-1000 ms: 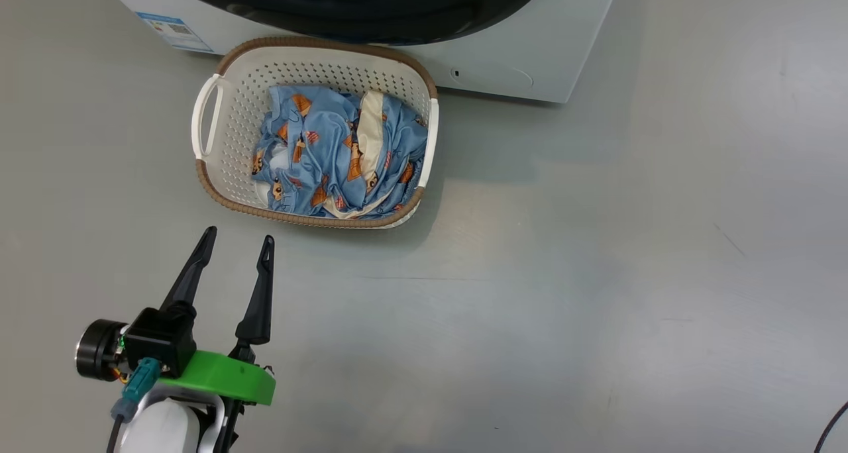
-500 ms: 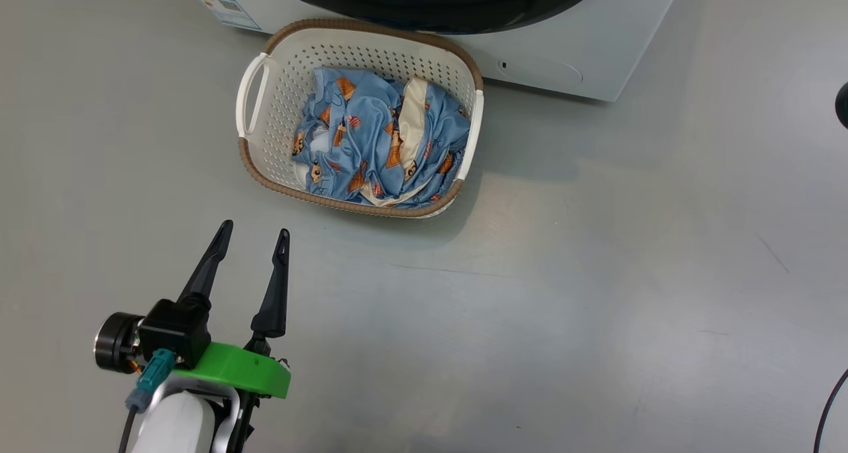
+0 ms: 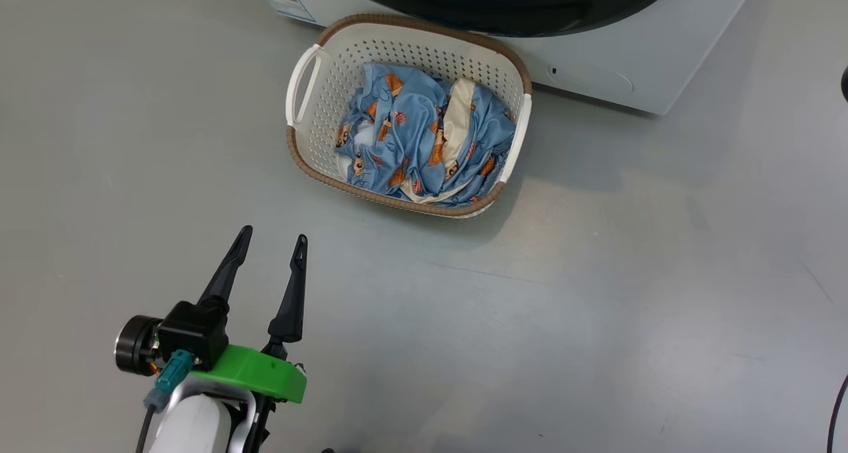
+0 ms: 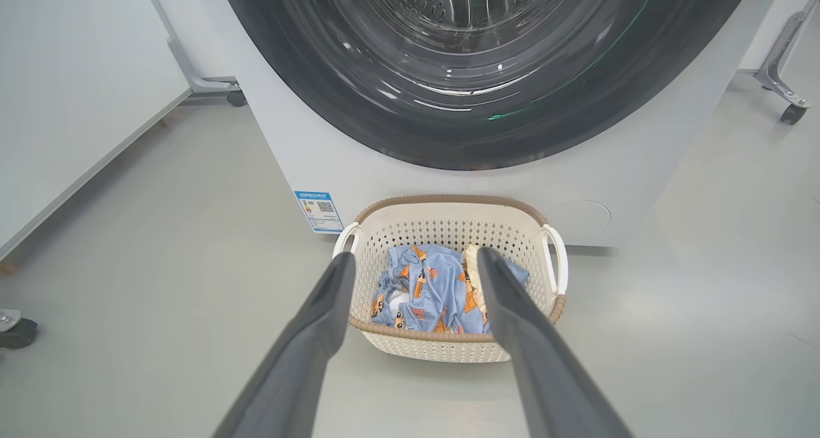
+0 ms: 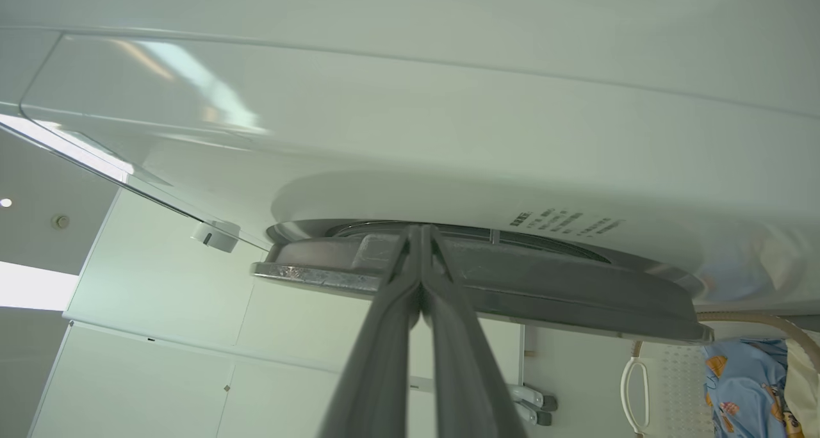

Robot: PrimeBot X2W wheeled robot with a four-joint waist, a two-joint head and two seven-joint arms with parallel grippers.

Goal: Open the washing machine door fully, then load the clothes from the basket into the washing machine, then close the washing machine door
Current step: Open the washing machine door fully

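Spread, empty left gripper (image 3: pixel 273 236); right gripper (image 5: pixel 421 230) pressed shut.
The left gripper hovers short of the cream perforated basket (image 3: pixel 397 200) holding the light blue printed clothes (image 3: pixel 424 142). Beyond, the right gripper's tips sit at the black-rimmed round door (image 3: pixel 517 6) (contact unclear) of the white washing machine (image 3: pixel 596 75).

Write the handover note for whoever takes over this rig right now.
Left gripper: open, empty, above the floor short of the basket.
Right gripper: fingers shut, tips at the edge of the door, nothing held.
Clothes: in the basket, right in front of the washing machine.
Done: nothing confirmed; door not swung open.
To do: open door fully, load clothes, close door.
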